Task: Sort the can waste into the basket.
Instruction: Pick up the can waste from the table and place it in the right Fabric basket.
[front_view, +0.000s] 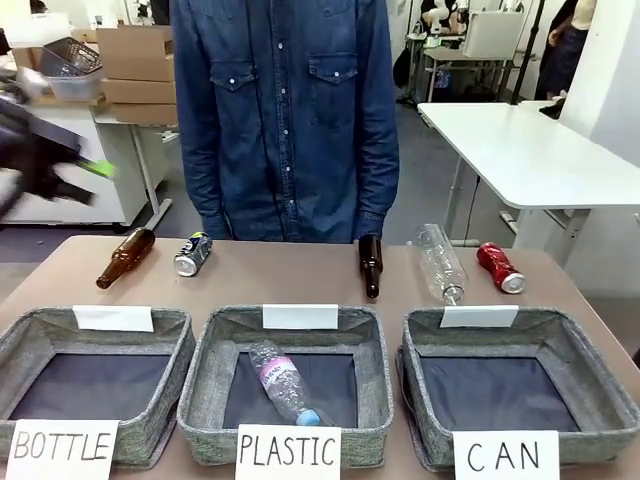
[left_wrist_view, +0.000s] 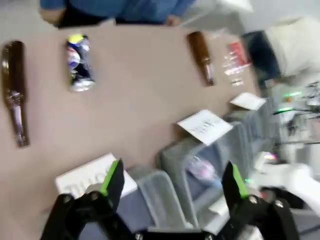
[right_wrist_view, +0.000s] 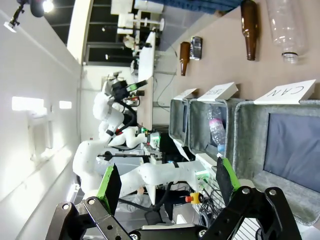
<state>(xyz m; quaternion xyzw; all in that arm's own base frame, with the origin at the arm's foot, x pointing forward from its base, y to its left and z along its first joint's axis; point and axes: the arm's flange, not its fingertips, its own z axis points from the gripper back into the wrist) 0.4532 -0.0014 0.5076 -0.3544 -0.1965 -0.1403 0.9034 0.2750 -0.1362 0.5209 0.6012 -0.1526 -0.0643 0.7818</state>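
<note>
CAN basket (front_view: 545, 320) is sitting at four o'clock on the table. Left gripper (left_wrist_view: 175, 170) and right gripper (right_wrist_view: 167, 172) are both hanging wide open, gripping nothing. Red can (front_view: 500, 268) is lying at two o'clock, dark can (front_view: 193, 253) at ten o'clock.

Table (front_view: 290, 285) bears three baskets (front_view: 600, 392), two cans (front_view: 193, 254), two brown bottles (front_view: 126, 257), one clear bottle (front_view: 440, 262)

Even, bright indoor light falls on the surface (front_view: 300, 285) in your front view, shadows soft; the left arm (front_view: 40, 160) smears at upper left. Past the left end effector (left_wrist_view: 173, 172), your wrist view blurs, print probably unreadable. A ceiling lamp (right_wrist_view: 48, 6) glares in the right wrist view.
</note>
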